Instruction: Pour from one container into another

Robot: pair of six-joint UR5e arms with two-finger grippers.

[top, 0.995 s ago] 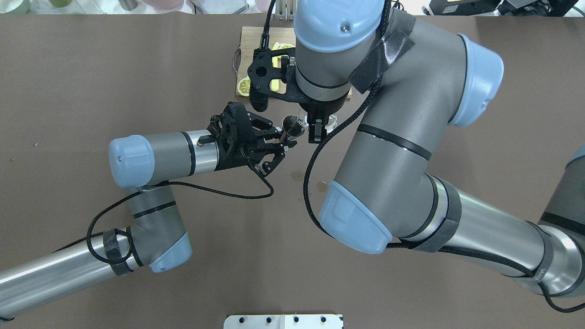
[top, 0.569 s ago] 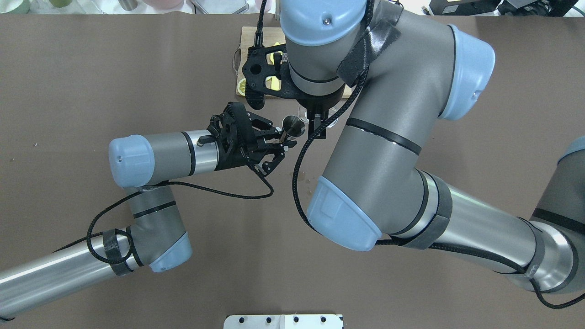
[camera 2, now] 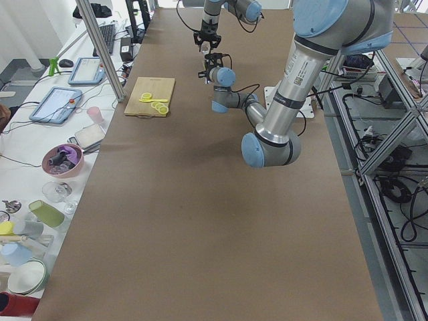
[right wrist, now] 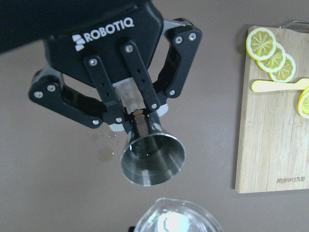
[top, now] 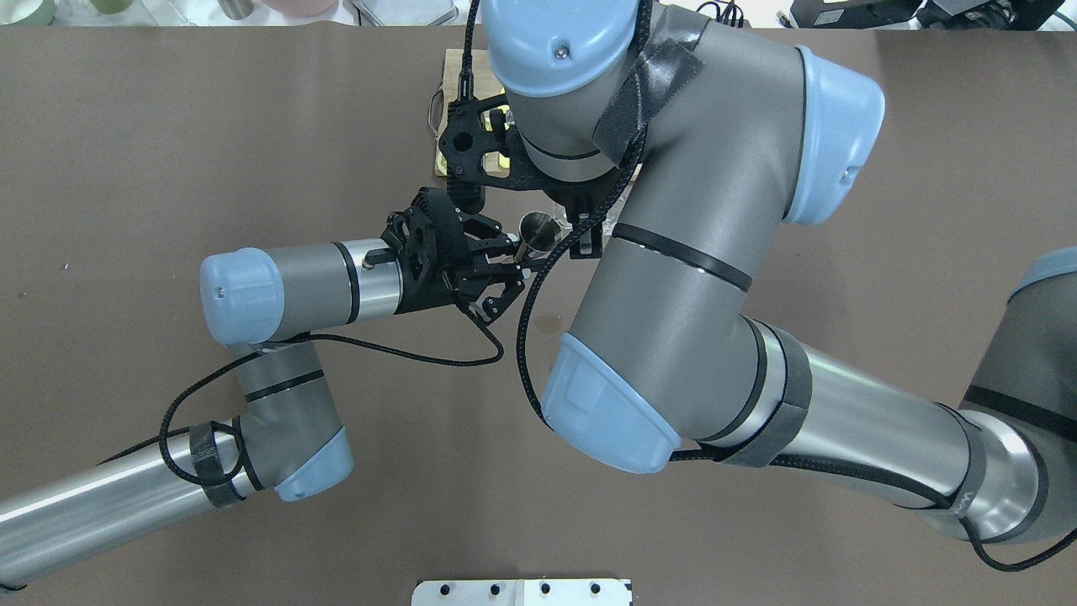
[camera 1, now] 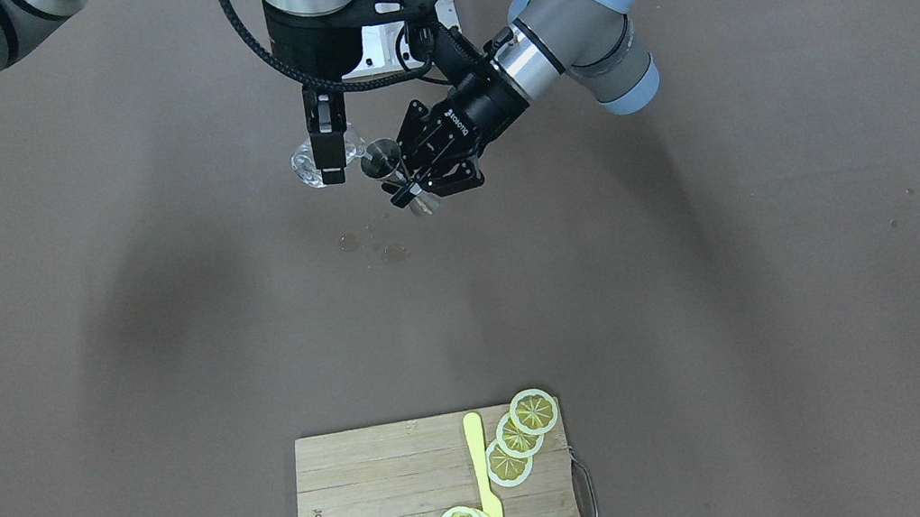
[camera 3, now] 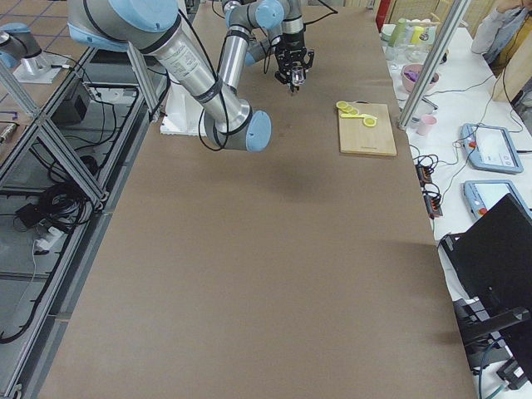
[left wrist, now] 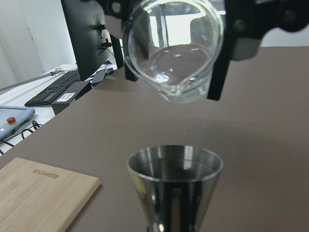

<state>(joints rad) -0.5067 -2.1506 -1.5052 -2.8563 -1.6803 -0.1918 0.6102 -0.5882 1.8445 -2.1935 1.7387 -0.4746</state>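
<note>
Closest to the robot's base, a white metal mounting plate sits at the edge of the brown paper-covered table. From there both grey-and-blue arms reach forward to meet near the table's middle.

The left gripper, a black two-finger claw slanting downward, is clamped on the narrow waist of a polished steel double-cone jigger. The jigger is held clear of the table with its wider mouth facing up.

Just beyond it the right gripper points straight down, its fingers pinching a small clear glass pouring beaker from two sides. The left wrist view shows the beaker tipped, with its spout aimed down at the jigger's mouth. It hangs above and slightly past that mouth, and the two vessels are apart. What looks like clear liquid is pooled in the beaker's lower side toward the spout.

On the table under the two vessels lie a few small wet spots.

Well past them, at the table's far side, lies a rectangular bamboo cutting board with a wire handle on one short edge. On it are yellow lemon slices, three overlapping near one corner and more near the opposite edge. A pale yellow plastic knife lies between the two groups.
</note>
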